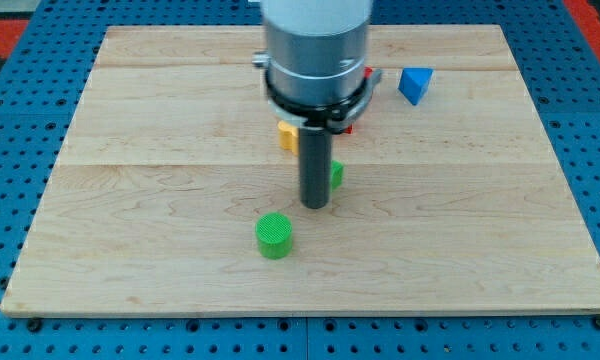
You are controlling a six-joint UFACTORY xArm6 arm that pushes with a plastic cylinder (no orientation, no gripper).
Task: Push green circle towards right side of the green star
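Note:
The green circle [274, 235] lies on the wooden board [130, 200], below the middle. My tip [315, 205] stands just up and to the right of it, a short gap apart. The green star [336, 175] is mostly hidden behind the rod; only a small green part shows at the rod's right side, above and to the right of the circle.
A blue block [414, 84], roughly triangular, lies toward the view's top right. A yellow block [287, 135] and a red block [365, 78] peek out from behind the arm's grey body [315, 50]. A blue pegboard [20, 120] surrounds the board.

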